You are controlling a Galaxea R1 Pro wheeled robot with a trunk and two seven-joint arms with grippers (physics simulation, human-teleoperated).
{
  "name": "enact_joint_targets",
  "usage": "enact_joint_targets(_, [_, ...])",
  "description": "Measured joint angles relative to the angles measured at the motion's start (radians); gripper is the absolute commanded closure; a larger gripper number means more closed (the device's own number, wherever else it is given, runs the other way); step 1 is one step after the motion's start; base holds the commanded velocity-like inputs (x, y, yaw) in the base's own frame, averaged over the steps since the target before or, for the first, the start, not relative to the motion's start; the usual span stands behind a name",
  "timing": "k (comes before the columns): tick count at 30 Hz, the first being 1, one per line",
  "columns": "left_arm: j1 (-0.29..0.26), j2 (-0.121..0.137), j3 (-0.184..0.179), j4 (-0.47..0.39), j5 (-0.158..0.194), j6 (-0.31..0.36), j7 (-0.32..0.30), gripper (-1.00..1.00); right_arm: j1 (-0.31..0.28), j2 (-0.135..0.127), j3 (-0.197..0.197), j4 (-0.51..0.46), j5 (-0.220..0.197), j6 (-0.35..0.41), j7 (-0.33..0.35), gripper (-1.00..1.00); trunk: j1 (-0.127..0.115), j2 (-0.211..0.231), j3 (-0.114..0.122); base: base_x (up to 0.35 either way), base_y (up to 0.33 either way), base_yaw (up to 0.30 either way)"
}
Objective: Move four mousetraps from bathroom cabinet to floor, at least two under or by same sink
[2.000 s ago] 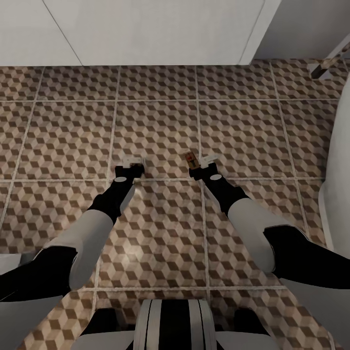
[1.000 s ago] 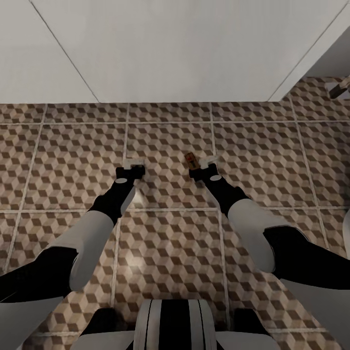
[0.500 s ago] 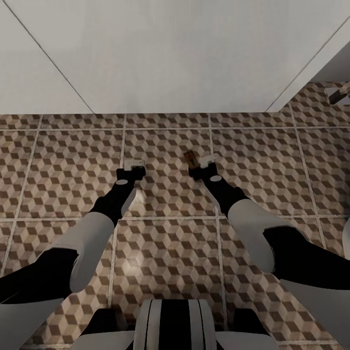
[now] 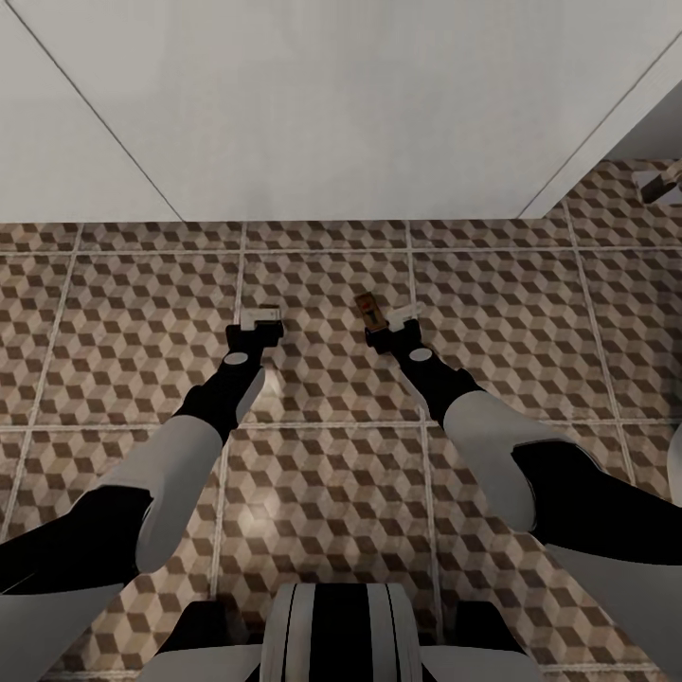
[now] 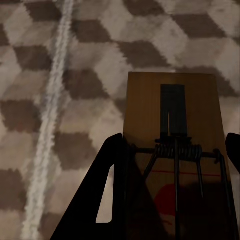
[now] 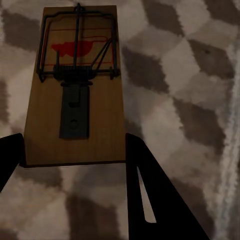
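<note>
Two mousetraps are in hand, held a little above the bathroom floor [image 4: 123,313] of cube-patterned tiles. My right gripper [image 4: 390,320] is shut on a brown wooden mousetrap [image 4: 368,310]; in the right wrist view that mousetrap [image 6: 75,90] shows its red mark and dark wire, with the right gripper [image 6: 75,145] on its near end. My left gripper [image 4: 258,317] is level with the right one, and in the left wrist view the left gripper [image 5: 175,142] is shut on another mousetrap [image 5: 172,115]. The cabinet is in view.
A wide white flat-faced unit [image 4: 332,104] with thin seams rises just ahead of the grippers; I cannot tell whether it is the bathroom sink. A chrome fitting [image 4: 660,182] is at the far right, and a white curved edge [image 4: 675,459] lies at the right border.
The camera has moved toward the white unit, which now takes up more of the picture. Both arms keep their pose, each still holding its mousetrap. The last half second shows almost no shift.
</note>
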Motion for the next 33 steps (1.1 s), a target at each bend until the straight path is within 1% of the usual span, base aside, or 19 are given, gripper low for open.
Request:
enact_joint_targets(14, [0.027,0.003,0.001,0.022,0.0,-0.032,-0.002,1.0,0.0,0.0,0.001,0.003,-0.001,-0.007,0.006,1.0,0.0,0.0,0.0,0.0,0.0,0.0])
enact_joint_targets(18, [0.038,0.004,0.001,0.023,-0.001,-0.04,-0.003,1.0,0.0,0.0,0.001,0.007,-0.002,-0.021,0.006,1.0,0.0,0.0,0.0,0.0,0.0,0.0])
enact_joint_targets(22, [0.046,0.004,0.001,0.023,-0.001,-0.054,-0.003,1.0,0.0,0.0,0.001,0.031,-0.002,-0.044,0.006,1.0,0.0,0.0,0.0,0.0,0.0,0.0])
enact_joint_targets(28, [0.049,0.004,0.001,0.024,-0.001,-0.066,-0.002,1.0,0.0,0.0,0.001,0.042,-0.002,-0.055,0.006,1.0,0.0,0.0,0.0,0.0,0.0,0.0])
enact_joint_targets(33, [0.059,0.004,0.0,0.024,-0.002,-0.109,-0.002,1.0,0.0,0.0,0.001,0.048,-0.002,-0.057,0.006,1.0,0.0,0.0,0.0,0.0,0.0,0.0])
